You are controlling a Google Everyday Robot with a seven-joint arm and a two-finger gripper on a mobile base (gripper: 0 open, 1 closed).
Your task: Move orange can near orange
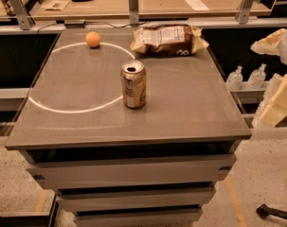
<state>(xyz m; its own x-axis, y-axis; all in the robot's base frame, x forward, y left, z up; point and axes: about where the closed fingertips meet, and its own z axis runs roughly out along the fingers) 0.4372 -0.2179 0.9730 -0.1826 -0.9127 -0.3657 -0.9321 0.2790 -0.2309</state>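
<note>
Camera view: the orange can [133,84] stands upright near the middle of the counter [190,112]. It is well apart from the orange [93,39], which sits toward 11 o'clock by the far edge. A chip bag [169,39] lies at 1 o'clock. The hand [279,103] hangs beyond the counter's edge at 3 o'clock, holding nothing; it is fully open. The can looks light, thin-walled and smooth, so it could dent or slip. A gentle side grip at mid-body seems best.
</note>
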